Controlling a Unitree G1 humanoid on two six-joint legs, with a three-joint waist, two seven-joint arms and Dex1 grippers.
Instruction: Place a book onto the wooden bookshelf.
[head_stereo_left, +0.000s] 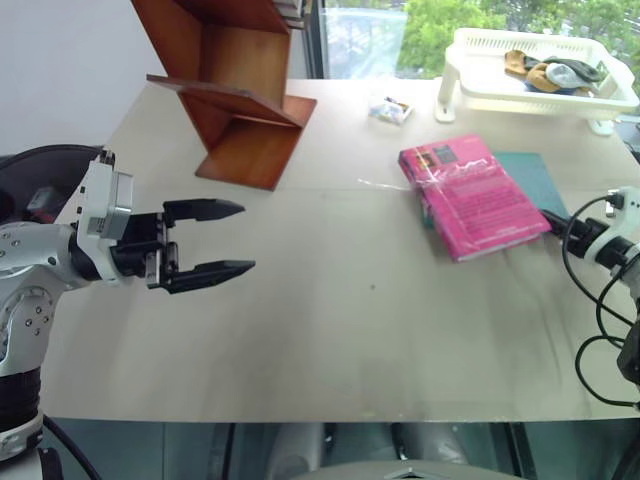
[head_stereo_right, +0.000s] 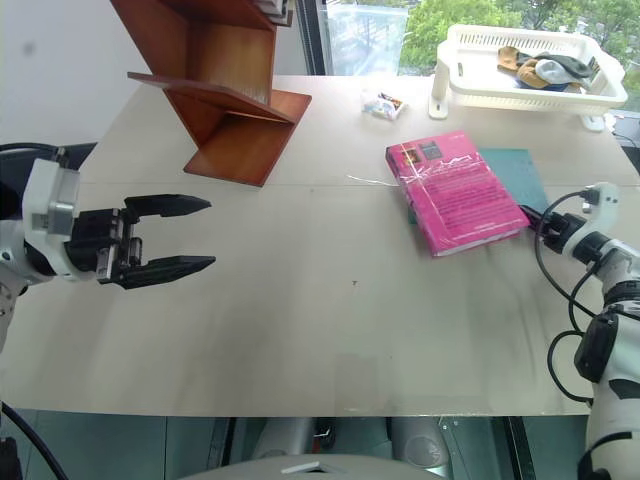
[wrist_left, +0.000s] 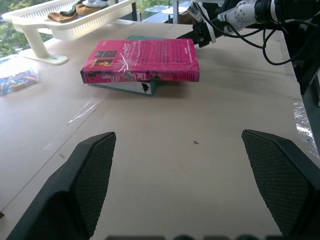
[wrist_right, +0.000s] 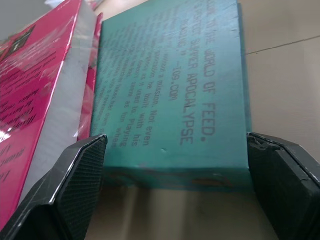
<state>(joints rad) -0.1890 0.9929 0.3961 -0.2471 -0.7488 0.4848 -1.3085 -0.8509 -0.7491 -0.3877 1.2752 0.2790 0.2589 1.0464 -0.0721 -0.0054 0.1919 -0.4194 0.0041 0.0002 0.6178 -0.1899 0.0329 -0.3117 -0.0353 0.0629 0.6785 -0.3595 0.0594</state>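
Note:
The pink book (head_stereo_left: 475, 200) lies flat on the right side of the table, partly on top of a teal book (head_stereo_left: 532, 176). My right gripper (wrist_right: 176, 141) is open at the teal book's near end, one finger at each of its corners, with the pink book's edge (wrist_right: 45, 95) just beside. In the head view its black fingers (head_stereo_left: 556, 219) reach the books from the right. The wooden bookshelf (head_stereo_left: 235, 90) stands at the far left of the table. My left gripper (head_stereo_left: 246, 238) hovers open over the left side, holding nothing and pointing toward the books (wrist_left: 145, 62).
A white basket tray (head_stereo_left: 470, 75) with cloth items stands at the far right corner. A small wrapped packet (head_stereo_left: 390, 109) lies between it and the shelf. The beige table (head_stereo_left: 340, 320) stretches wide between the two grippers. Cables trail from the right arm.

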